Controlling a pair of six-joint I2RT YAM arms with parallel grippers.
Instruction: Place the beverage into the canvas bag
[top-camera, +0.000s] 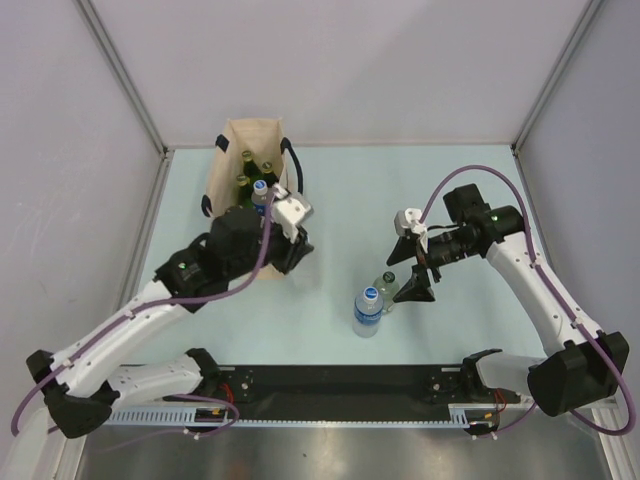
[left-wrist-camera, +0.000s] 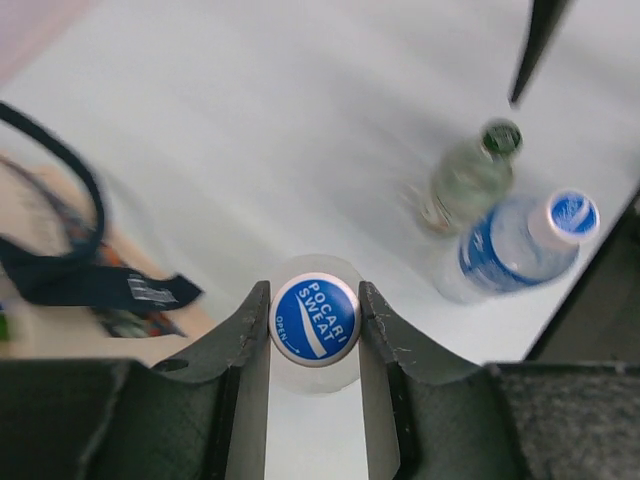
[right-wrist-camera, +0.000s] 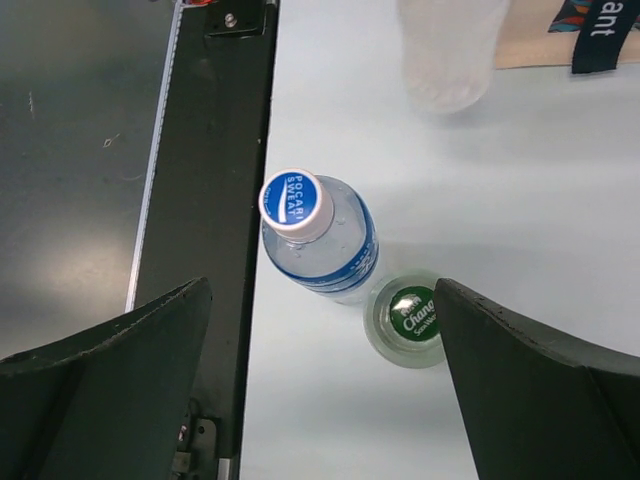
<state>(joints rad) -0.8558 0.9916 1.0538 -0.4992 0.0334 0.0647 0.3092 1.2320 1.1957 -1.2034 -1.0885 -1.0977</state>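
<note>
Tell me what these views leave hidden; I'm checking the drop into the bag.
Top view: left arm covers the canvas bag's near rim; free room inside unclear.
Left wrist view: held bottle seen top-down between the fingers, body hidden; bag blurred, cut by left edge.

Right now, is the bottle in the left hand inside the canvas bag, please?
Outside. The left hand grips the blue-capped bottle over bare table, with the canvas bag off to one side.
</note>
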